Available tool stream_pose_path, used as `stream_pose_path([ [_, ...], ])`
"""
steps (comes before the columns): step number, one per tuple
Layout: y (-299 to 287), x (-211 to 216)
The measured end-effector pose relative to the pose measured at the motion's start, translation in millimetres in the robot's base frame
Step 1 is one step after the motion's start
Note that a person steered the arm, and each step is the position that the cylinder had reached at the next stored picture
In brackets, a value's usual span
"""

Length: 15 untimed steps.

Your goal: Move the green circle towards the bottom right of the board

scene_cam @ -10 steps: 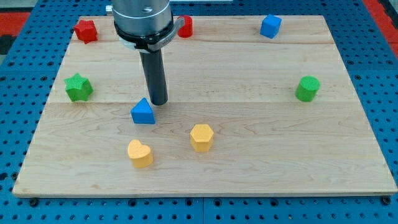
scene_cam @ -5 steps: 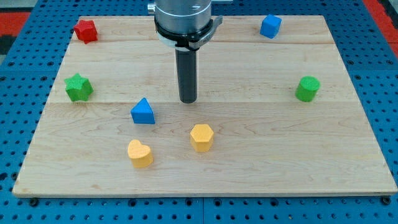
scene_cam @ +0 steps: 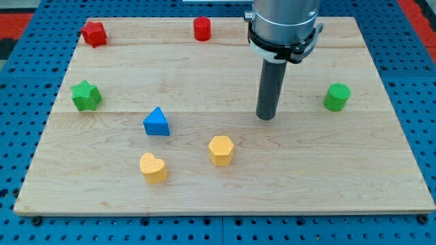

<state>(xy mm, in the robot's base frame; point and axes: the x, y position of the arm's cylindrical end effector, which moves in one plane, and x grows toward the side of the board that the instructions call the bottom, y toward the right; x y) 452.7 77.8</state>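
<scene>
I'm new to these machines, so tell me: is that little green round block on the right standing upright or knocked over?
Upright. The green circle stands on the board with its flat round top facing up. My tip is well to its left, not touching it.

We see a pale wooden board (scene_cam: 381, 170) made of long planks joined side by side, the grain and seams running across the view. It lies on a blue surface (scene_cam: 20, 224) covered in a regular grid of small dark holes, which shows along the view's left, right and bottom edges. At the top corners, patches of red (scene_cam: 417, 8) sit beyond the blue. The light is even and bright, with soft short shadows on the wood
</scene>
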Motion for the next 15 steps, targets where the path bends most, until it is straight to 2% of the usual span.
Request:
stream_pose_path([
  [1,5,0],
  [3,49,17],
  [8,154,26],
  [9,148,-4],
  [10,172,-63],
  [11,114,-80],
  [12,110,-38],
  [13,133,-15],
  [15,135,14],
])
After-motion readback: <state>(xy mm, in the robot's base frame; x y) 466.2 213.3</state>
